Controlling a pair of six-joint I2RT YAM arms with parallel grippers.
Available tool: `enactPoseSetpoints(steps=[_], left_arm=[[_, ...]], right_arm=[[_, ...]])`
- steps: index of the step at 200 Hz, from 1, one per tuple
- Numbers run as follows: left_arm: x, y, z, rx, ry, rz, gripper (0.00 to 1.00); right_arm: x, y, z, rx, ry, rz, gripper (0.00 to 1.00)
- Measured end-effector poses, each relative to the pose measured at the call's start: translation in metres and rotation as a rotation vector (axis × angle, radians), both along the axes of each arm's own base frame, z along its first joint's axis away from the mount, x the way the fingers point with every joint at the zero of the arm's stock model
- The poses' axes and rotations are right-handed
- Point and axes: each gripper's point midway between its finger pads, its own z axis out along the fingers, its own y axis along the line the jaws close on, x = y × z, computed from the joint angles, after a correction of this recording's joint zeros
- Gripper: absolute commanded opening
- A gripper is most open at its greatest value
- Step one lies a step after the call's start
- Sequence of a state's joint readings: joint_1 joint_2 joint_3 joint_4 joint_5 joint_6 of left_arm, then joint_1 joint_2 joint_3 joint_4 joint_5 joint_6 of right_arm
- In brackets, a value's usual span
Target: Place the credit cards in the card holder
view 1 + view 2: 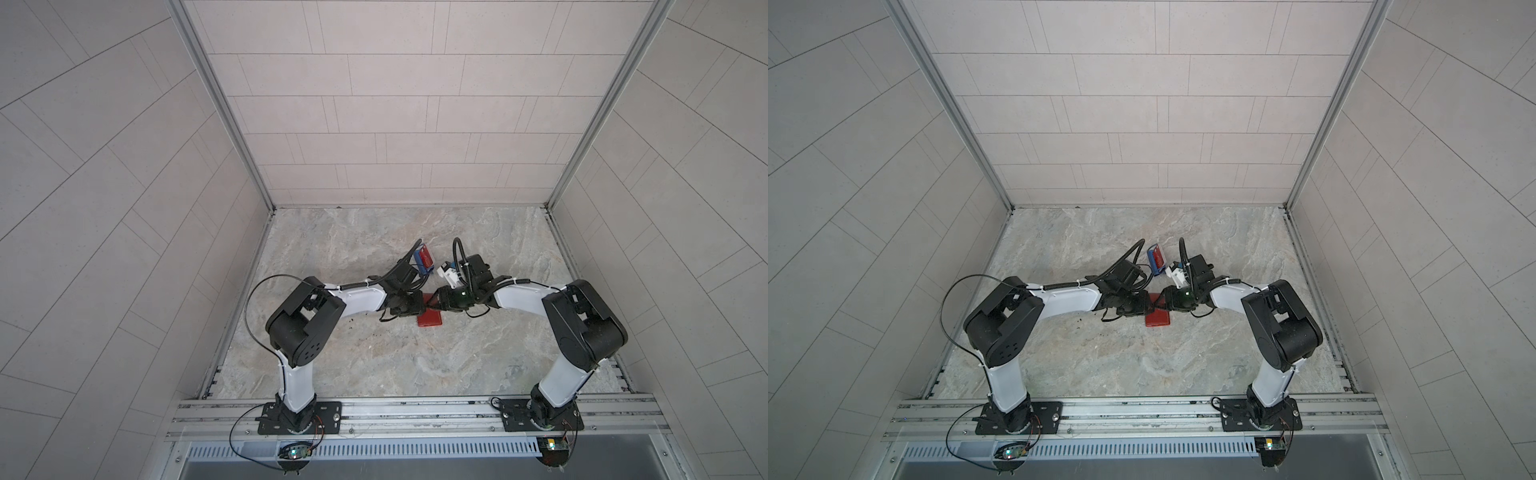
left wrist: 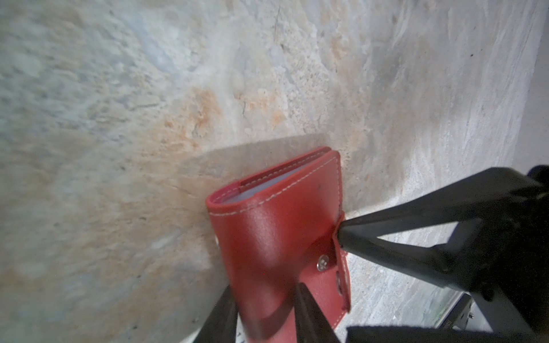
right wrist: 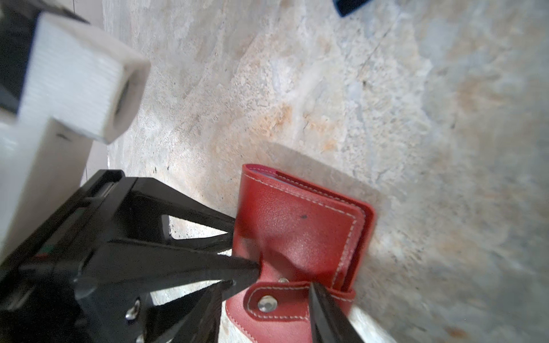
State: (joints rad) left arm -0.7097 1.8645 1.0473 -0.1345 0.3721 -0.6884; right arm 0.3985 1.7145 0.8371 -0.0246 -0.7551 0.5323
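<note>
Left gripper [image 2: 264, 286]: clamped on the red leather-like bifold card holder [image 2: 276, 231], with one black finger on each face of its folded body.
Right gripper [image 3: 270, 286]: fingers spread and gripping nothing. They straddle the red stitched snap tab [image 3: 285, 300], and one fingertip touches the tab's edge.
Card holder: mid-table where the two arms meet, over the marbled grey-beige tabletop [image 1: 374, 365]. Its covers are folded together and the tab is unfastened, with the metal stud bare.
Farther back: a small blue plastic stand [image 1: 552, 272], apart from the card holder, with a flat red rectangular card [image 1: 549, 257] propped in it.
Step in hand: opening the card holder, by my reading. The snap is free but the covers are not yet parted, and no card is loaded that I can confirm.
Next move: probably the left grip holds steady while the right gripper catches the tab or top cover and folds it back to bare the sleeves. The soft leather may bend rather than swing.
Hidden: the sleeves inside show only as a pale sliver between the covers, so I cannot tell sleeve from card.
Hard to tell: whether the holder rests on the table or is raised slightly.
Not found: the black and lavender cards appear in no view.
Blurred: a white ribbed block [image 3: 74, 80] close to the right wrist lens, which I cannot identify.
</note>
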Motion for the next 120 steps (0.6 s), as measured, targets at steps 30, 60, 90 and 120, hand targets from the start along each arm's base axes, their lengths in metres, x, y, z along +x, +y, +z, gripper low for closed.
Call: enactPoseSetpoints(steps=[30,60,90,120], left_arm=[[0.0,0.0,0.0,0.0,0.0,0.0,0.35],[0.0,0.0,0.0,0.001,-0.002,-0.003,0.36],[0.0,0.0,0.001,0.005,-0.004,-0.01,0.36],[0.001,0.004,0.002,0.036,-0.02,-0.019,0.37]], right_arm=[[0.002,-0.003,-0.004,-0.009,-0.006,-0.018,0.24],[0.002,-0.005,-0.01,-0.02,0.005,-0.038,0.1],[0.003,-0.006,-0.012,-0.026,0.006,-0.045,0.07],[0.004,-0.006,-0.014,-0.035,0.005,-0.048,0.06]])
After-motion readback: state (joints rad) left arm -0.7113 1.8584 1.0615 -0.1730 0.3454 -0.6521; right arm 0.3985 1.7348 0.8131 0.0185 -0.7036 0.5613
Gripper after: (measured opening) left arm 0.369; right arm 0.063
